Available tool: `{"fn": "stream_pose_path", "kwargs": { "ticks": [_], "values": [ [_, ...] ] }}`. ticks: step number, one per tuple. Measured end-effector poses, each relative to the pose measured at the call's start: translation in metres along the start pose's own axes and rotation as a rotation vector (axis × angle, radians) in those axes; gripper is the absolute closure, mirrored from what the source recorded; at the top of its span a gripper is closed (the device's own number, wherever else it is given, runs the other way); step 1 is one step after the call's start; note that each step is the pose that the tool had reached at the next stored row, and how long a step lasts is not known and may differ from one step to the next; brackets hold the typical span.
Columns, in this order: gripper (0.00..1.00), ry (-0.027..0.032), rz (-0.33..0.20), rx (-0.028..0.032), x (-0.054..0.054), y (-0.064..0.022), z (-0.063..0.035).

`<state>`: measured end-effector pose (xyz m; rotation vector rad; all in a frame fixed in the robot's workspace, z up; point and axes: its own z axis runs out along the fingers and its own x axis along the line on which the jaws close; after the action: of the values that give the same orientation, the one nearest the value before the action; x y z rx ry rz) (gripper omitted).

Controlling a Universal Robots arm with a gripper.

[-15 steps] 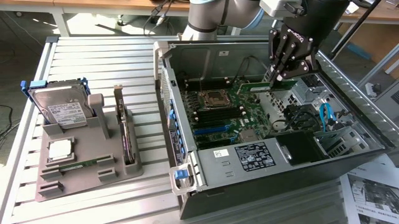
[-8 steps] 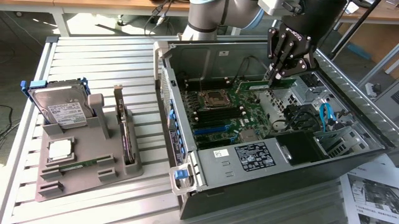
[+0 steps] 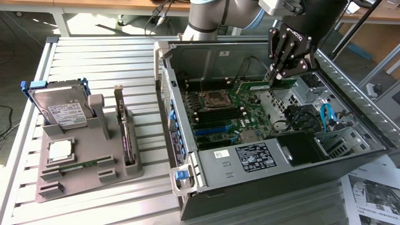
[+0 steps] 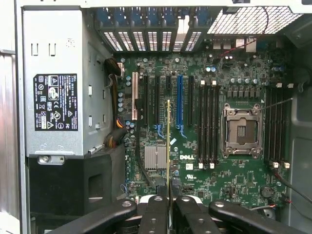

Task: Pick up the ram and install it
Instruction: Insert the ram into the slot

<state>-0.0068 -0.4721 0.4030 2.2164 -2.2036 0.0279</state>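
Exterior view, nearest first: a printed sheet [image 3: 375, 197] lies at the near right. On the exterior view's left, a grey parts tray [image 3: 93, 180] sits on the slatted table [image 3: 112, 61]. It carries a hard drive [image 3: 62, 110], a square silver processor [image 3: 61, 149], an upright dark card [image 3: 125, 136] and a second green stick [image 3: 78, 165] standing on its long edge. Beyond these the open computer case [image 3: 281, 187] lies on its side, motherboard [image 3: 231, 112] facing up. The ram [image 3: 259, 86] is off the tray and in the air over the far part of the board, its long edge roughly level. The gripper [image 3: 280, 77] has its jaws drawn in narrow and pinched on the stick's upper edge, so the ram is held. In the wrist view the ram [image 4: 168, 141] runs edge-on as a thin line out from between the fingers [image 4: 153, 214]. It lies parallel to the slots but over the expansion-slot area, well aside of the black memory slots [image 4: 209, 122] flanking the processor socket [image 4: 242, 131]. Judgement: placing it well means keeping the blade plumb and parallel, centring it over one memory slot end to end, matching the notch, and pressing evenly, not on one corner. Whether the slot latches are open I cannot tell. Farthest back, the arm [image 3: 206, 18] reaches in from the far side of the table, its wrist over the case and the gripper pointing down with a slight lean.
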Motion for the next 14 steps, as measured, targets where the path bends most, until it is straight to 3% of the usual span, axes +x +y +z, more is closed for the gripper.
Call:
{"fn": "stream_pose_path", "kwargs": {
  "ticks": [5, 14],
  "values": [
    [0.87, -0.0001, 0.0, -0.0008, 0.0, 0.0, 0.0031],
    [0.87, 0.0, 0.0, -0.0028, -0.007, 0.0, 0.0226]
  ]
}}
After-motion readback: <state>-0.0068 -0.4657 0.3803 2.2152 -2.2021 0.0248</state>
